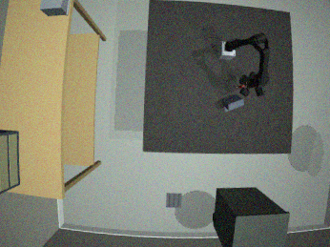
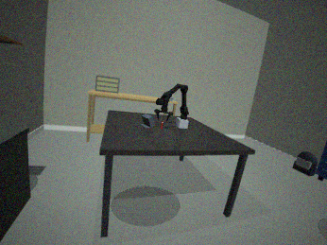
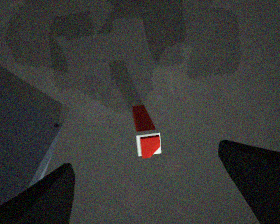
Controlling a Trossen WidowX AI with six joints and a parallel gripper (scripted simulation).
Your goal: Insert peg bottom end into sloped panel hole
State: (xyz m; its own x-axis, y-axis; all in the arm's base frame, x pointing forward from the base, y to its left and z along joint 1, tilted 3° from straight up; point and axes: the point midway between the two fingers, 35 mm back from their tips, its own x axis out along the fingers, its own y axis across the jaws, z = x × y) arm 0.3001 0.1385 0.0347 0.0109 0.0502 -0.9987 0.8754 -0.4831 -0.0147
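Note:
The red peg (image 1: 241,86) (image 2: 162,124) (image 3: 144,119) stands upright on the table (image 1: 181,125) (image 2: 175,145). In the wrist view its top shows a white square outline around red, and its side is flat. My gripper (image 1: 243,85) (image 2: 163,119) (image 3: 149,161) is open and empty. It points down above the peg, which shows about midway between the wide-apart fingers and touches neither. The sloped panel (image 1: 234,104) (image 2: 147,120) (image 3: 27,120) is a grey-blue block beside the peg; its dark face fills the left side of the wrist view. Its hole cannot be made out now.
The arm's white base block (image 1: 229,54) (image 2: 182,123) stands on the table, on the other side of the peg from the panel. The panel's near corner lies close to the left finger in the wrist view. A wooden bench (image 1: 33,101) and a dark cabinet (image 1: 250,201) stand off the table.

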